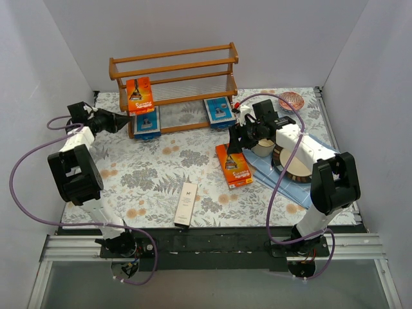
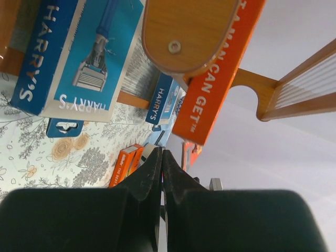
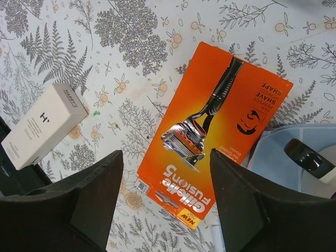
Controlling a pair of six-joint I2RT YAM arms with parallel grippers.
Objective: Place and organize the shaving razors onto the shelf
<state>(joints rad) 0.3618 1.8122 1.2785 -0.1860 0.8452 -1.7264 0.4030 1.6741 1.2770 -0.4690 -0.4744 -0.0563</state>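
The shelf (image 1: 174,67) stands at the back of the table. An orange razor pack (image 1: 140,94) leans on its left end, and two blue packs (image 1: 147,122) (image 1: 219,111) stand on the lower tier. My left gripper (image 1: 122,120) is beside the shelf's left end, shut with nothing between its fingers (image 2: 152,168). In the left wrist view the blue pack (image 2: 79,58) and orange pack (image 2: 220,79) are close ahead. My right gripper (image 3: 165,152) hangs open over the second orange pack (image 3: 215,131), which lies flat on the table (image 1: 234,165). A slim white box (image 1: 186,204) lies near the front edge.
A blue cloth (image 1: 283,174) lies under the right arm with a round plate on it. A small reddish dish (image 1: 291,101) sits at the back right. White walls close in three sides of the table.
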